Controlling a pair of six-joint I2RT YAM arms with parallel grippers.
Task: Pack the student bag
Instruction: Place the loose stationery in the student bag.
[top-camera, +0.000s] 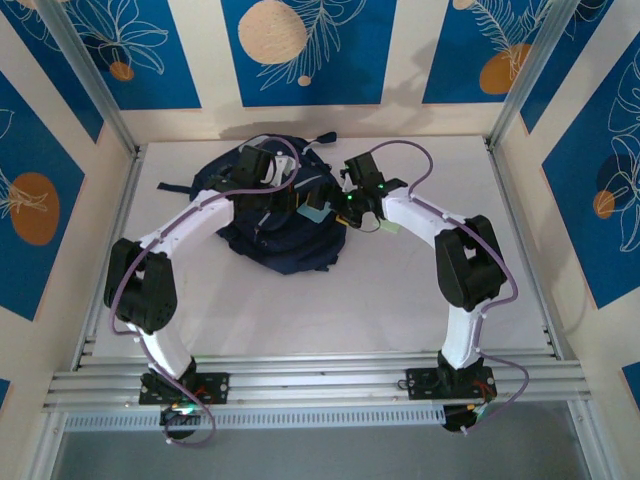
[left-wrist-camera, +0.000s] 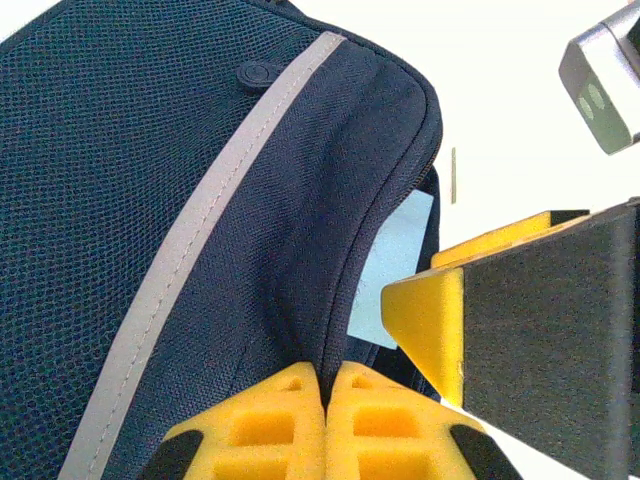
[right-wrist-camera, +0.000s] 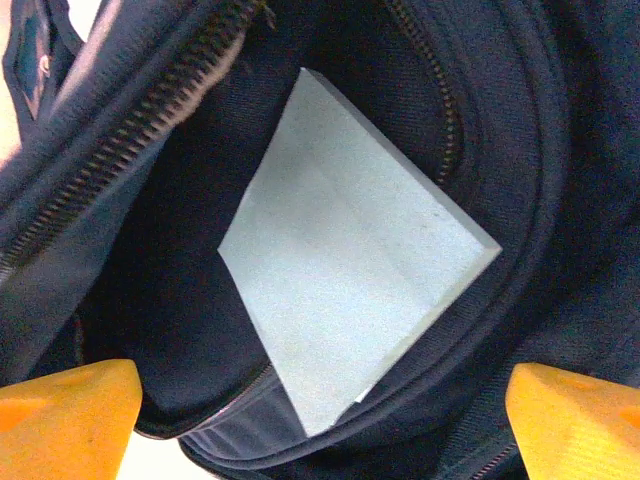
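The large dark navy fabric backpack (top-camera: 285, 245) lies toward the far middle of the white worktop (top-camera: 330, 310), with both arms bent in over it. The left claw (left-wrist-camera: 325, 385) is pressed together on a fold of the backpack's cloth beside the zip opening, close to a pale grey stripe (left-wrist-camera: 200, 250) sewn down the panel. The right claw (right-wrist-camera: 320, 405) is spread wide at the mouth of the open pocket, its orange-yellow fingertips (right-wrist-camera: 65, 415) well apart and gripping nothing, while a pale blue flat rectangular slab (right-wrist-camera: 350, 270) sits tilted inside that pocket.
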